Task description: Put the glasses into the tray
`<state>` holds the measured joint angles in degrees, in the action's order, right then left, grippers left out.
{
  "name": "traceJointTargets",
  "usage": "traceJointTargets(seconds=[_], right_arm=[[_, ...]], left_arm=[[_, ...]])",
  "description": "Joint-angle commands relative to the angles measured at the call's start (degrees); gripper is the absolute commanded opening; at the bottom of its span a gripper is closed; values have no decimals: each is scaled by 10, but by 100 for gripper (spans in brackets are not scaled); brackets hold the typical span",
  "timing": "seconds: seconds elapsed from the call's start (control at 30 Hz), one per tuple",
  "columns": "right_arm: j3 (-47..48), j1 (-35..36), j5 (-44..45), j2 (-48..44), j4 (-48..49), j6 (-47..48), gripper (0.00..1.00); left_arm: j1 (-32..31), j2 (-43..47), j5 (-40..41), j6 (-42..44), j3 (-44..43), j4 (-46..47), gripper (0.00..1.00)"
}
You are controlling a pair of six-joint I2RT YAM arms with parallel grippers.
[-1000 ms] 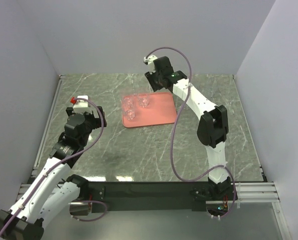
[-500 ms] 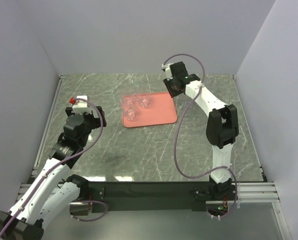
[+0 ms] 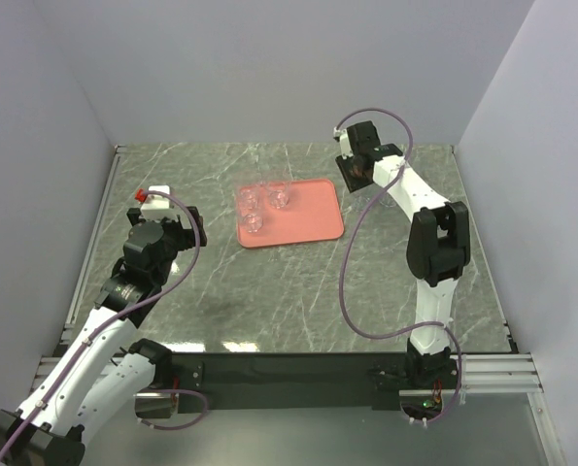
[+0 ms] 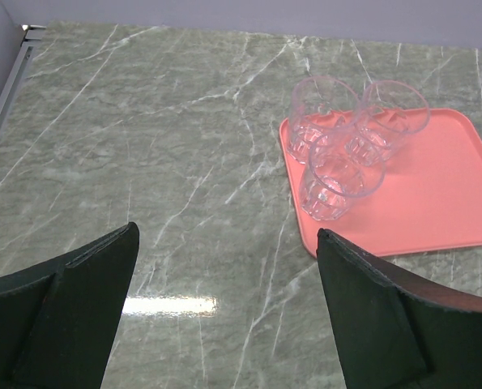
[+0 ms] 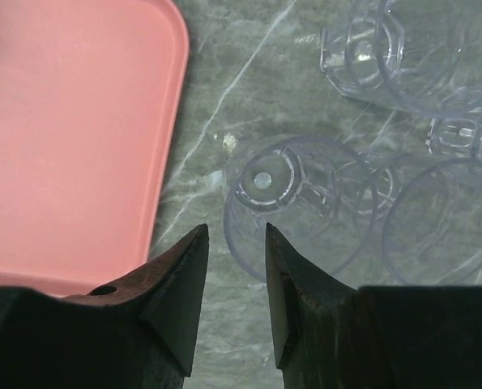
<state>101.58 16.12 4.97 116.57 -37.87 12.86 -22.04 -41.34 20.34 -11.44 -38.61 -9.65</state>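
Swung rightward since a second ago, off the far edge of the tray [image 3: 308,218] and past its right rim. Now poised with the right gripper [image 5: 234,235] over a cluster of loose glasses [image 5: 297,203] on the table [image 5: 249,65], just right of the tray. Three more standing together in the tray's far-left part. Right fingers slightly parted, pinching nothing, nearest glass just beyond the tips. At near left, left gripper [image 4: 226,235] spread wide, empty, well apart from the tray.
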Motion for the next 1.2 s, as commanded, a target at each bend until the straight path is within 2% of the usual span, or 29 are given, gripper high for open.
traceJointTargets(seconds=[0.0, 0.43, 0.53, 0.57, 0.67, 1.17], right_arm=[[1, -1, 2, -4, -3, -6, 41], [6, -1, 7, 34, -11, -3, 34], [9, -1, 9, 40, -12, -3, 24], [10, -1, 9, 41, -13, -3, 15], [13, -1, 7, 41, -17, 1, 0], [11, 51, 13, -34, -12, 62, 0]], left_arm=[[2, 6, -9, 5, 1, 24, 97], [2, 9, -10, 5, 1, 24, 97], [2, 10, -9, 5, 1, 23, 97], [2, 10, -9, 5, 2, 23, 97], [2, 10, -10, 5, 2, 23, 97], [2, 10, -13, 5, 1, 23, 97]])
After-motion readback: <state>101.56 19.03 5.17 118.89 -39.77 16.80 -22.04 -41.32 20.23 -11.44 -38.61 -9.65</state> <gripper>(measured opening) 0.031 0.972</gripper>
